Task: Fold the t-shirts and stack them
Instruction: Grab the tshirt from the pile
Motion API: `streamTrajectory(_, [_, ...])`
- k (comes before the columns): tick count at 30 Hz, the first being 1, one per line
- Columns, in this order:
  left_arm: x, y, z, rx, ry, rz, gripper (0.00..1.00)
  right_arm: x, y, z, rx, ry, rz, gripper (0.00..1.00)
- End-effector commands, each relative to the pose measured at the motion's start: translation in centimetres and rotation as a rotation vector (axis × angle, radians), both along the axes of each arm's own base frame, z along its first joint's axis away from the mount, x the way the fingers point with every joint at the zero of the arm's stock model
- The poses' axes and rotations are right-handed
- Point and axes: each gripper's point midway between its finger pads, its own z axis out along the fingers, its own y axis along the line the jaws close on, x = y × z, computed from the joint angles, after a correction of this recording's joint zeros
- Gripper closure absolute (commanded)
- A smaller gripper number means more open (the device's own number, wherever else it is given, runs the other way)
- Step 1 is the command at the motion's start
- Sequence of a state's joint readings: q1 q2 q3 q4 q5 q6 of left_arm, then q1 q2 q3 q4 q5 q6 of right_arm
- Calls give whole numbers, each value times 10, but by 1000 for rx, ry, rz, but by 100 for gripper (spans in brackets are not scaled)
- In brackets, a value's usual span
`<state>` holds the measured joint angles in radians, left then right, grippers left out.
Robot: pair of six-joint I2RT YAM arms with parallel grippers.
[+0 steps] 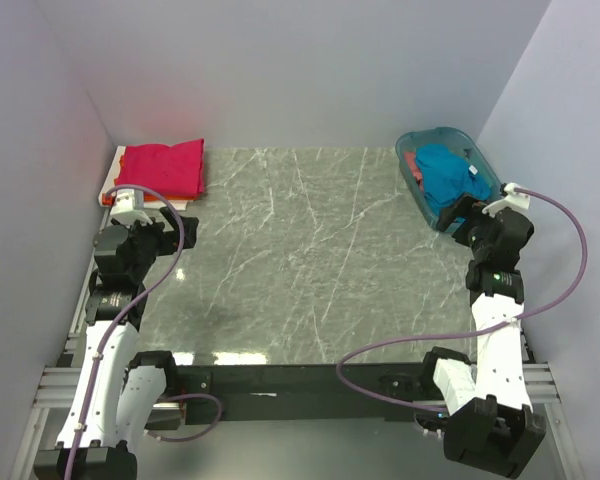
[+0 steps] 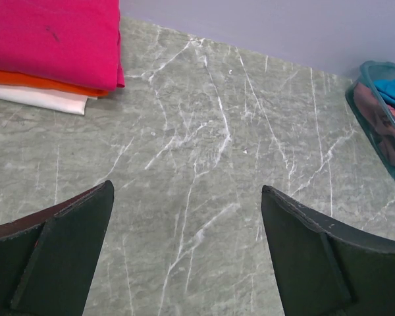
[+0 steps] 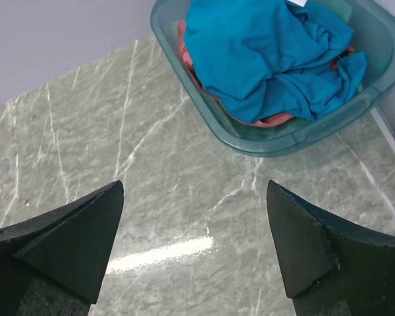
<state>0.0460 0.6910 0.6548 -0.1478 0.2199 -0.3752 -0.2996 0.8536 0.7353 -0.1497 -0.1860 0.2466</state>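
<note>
A folded magenta-red t-shirt (image 1: 163, 166) (image 2: 52, 36) lies on top of a folded orange t-shirt (image 2: 36, 81) at the far left corner, both on a folded white t-shirt. A crumpled teal-blue t-shirt (image 1: 448, 175) (image 3: 270, 56) fills the teal plastic basket (image 1: 420, 195) (image 3: 296, 135) at the far right, with a salmon-pink t-shirt (image 3: 184, 49) showing beneath it. My left gripper (image 1: 158, 228) (image 2: 187, 191) hovers open just in front of the stack. In front of the basket my right gripper (image 1: 468, 220) (image 3: 194, 187) stands open, nothing between its fingers.
The grey marble tabletop (image 1: 310, 250) spans the space between the stack and the basket. Pale walls close in the back and both sides. The basket (image 2: 382, 118) also shows at the right edge of the left wrist view.
</note>
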Motion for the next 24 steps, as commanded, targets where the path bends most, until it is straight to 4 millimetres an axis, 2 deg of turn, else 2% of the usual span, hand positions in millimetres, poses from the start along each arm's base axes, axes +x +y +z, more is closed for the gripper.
streamTrajectory(1, [0,1,8,14,-22,0,1,2,11,28,-47,-103,84,5])
streamTrajectory(4, [-1,0,9,13,-28,-3,0,-3,36,24,-139,-114,282,5])
streamTrajectory(5, [-1,-1,9,8,-27,-7,1,-5,42,22,-237,-117,365,5])
streamTrajectory(8, [-2,-2,10,7,-33,-10,0,-5,47,18,-282,-78,438,5])
streamTrajectory(10, [-1,-1,9,7,-29,-8,1,4,37,15,-290,-36,411,5])
streamTrajectory(11, [-2,-2,9,7,-27,-10,1,13,32,3,-263,16,401,5])
streamTrajectory(12, [-2,-2,11,9,-32,-10,0,20,26,11,-260,36,381,5])
streamTrajectory(13, [-2,-2,11,6,-32,-11,1,27,19,9,-252,65,366,6])
streamTrajectory(14, [-2,-2,11,4,-34,-12,1,38,10,-6,-226,128,350,9])
streamTrajectory(15, [-2,-4,11,1,-34,-21,1,47,4,6,-226,123,337,11])
streamTrajectory(19, [-4,-4,13,5,-42,-20,0,76,-22,5,-210,175,235,18])
streamTrajectory(20, [-4,-2,13,4,-44,-14,0,84,-28,-6,-193,208,213,19])
streamTrajectory(22, [-4,-4,14,3,-47,-24,0,97,-43,-7,-200,229,152,22])
streamTrajectory(23, [-4,-4,13,1,-45,-24,1,106,-48,-26,-182,276,148,24])
streamTrajectory(24, [-4,-5,14,1,-47,-26,0,114,-49,-24,-174,278,155,26])
